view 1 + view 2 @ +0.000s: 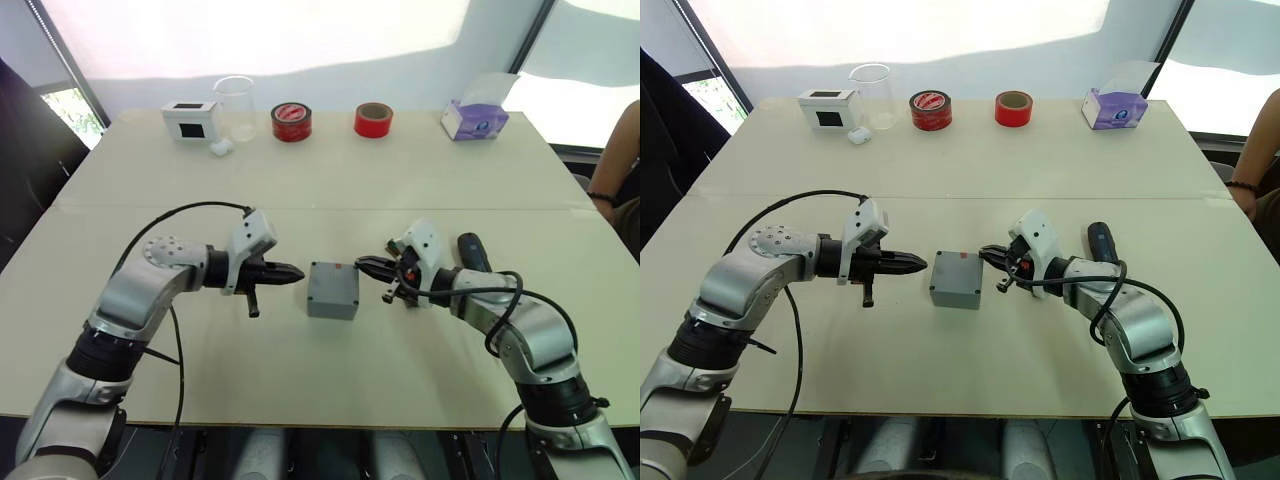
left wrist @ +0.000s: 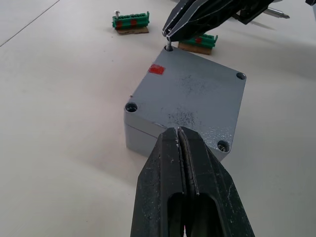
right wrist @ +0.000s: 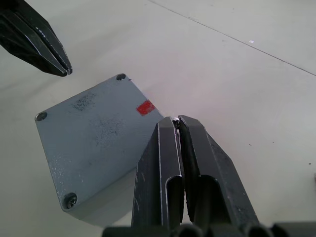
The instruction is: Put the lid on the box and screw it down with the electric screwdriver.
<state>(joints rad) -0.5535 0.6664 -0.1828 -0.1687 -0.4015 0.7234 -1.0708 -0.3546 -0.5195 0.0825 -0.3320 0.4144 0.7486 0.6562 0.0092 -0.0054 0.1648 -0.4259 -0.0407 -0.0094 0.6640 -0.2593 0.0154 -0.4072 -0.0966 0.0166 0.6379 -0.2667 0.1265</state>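
Note:
The grey box [image 1: 332, 291] sits mid-table with the lid [image 2: 190, 94] lying flat on it, a red mark [image 2: 156, 69] near one corner. A screw head [image 3: 69, 199] shows in one corner hole. My left gripper [image 1: 298, 273] is shut with nothing in it, its tip just off the box's left edge. From the right, my right gripper [image 1: 360, 264] is shut on a small screw [image 2: 169, 47], held upright over the lid corner beside the red mark. The electric screwdriver [image 1: 472, 250] lies on the table behind my right forearm.
Two green terminal strips [image 2: 130, 20] lie just to the right of the box. Along the far edge stand a white box with a black window [image 1: 190, 120], a clear cup [image 1: 235, 105], two red tape rolls [image 1: 291, 121] and a purple tissue box [image 1: 472, 118]. A person's arm [image 1: 615, 170] is at the right.

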